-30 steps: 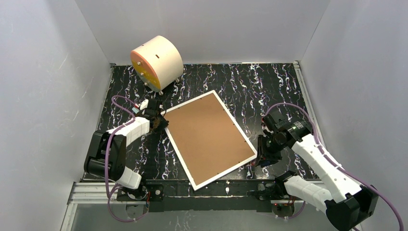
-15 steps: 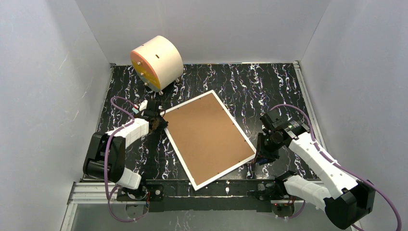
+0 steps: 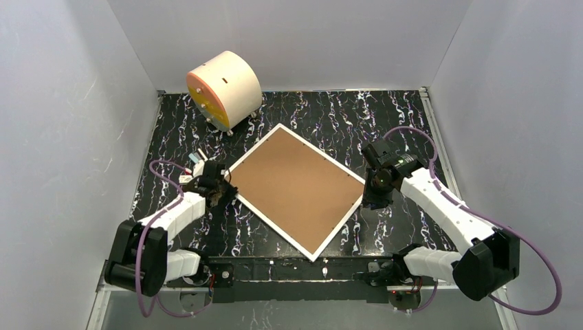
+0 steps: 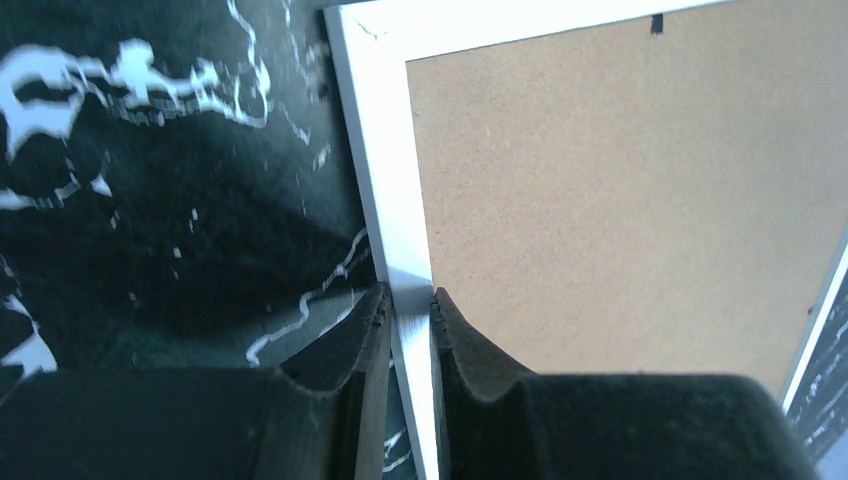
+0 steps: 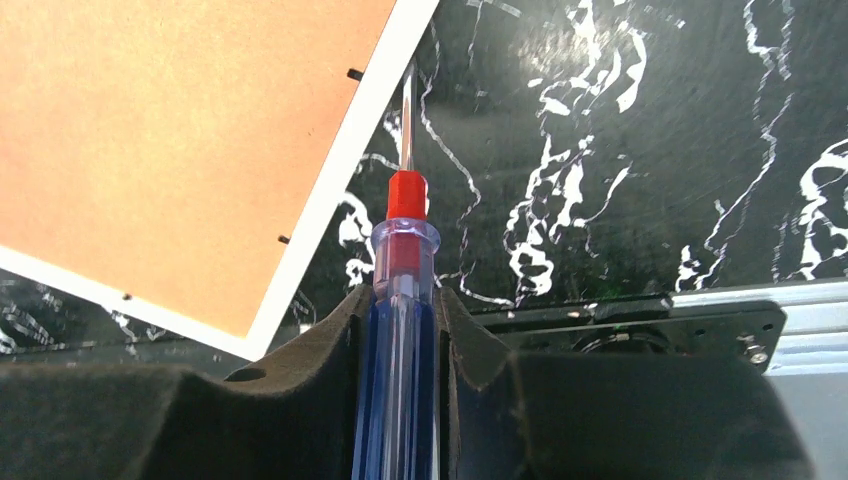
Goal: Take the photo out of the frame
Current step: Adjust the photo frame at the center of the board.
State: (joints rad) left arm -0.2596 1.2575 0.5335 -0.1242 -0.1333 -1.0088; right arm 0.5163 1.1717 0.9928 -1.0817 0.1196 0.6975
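Observation:
The frame (image 3: pixel 242 160) lies back side up on the black marbled table, turned like a diamond, its brown fibreboard back panel (image 3: pixel 292 185) showing. The photo is hidden under that panel. My left gripper (image 3: pixel 221 192) is shut on the frame's white left edge (image 4: pixel 395 240), near its left corner. My right gripper (image 3: pixel 377 190) is shut on a screwdriver (image 5: pixel 402 300) with a clear blue handle and red collar. Its metal tip (image 5: pixel 408 105) sits beside the frame's right edge (image 5: pixel 340 160), near small black retaining tabs (image 5: pixel 354 74).
A cream cylinder with an orange face (image 3: pixel 223 89) stands at the back left of the table. Grey walls close in the sides and back. A metal rail (image 3: pixel 289 269) runs along the near edge between the arm bases.
The frame has rotated counterclockwise into a diamond; my left gripper pulled its edge toward the near left. My right gripper moved back with the screwdriver to the frame's right corner.

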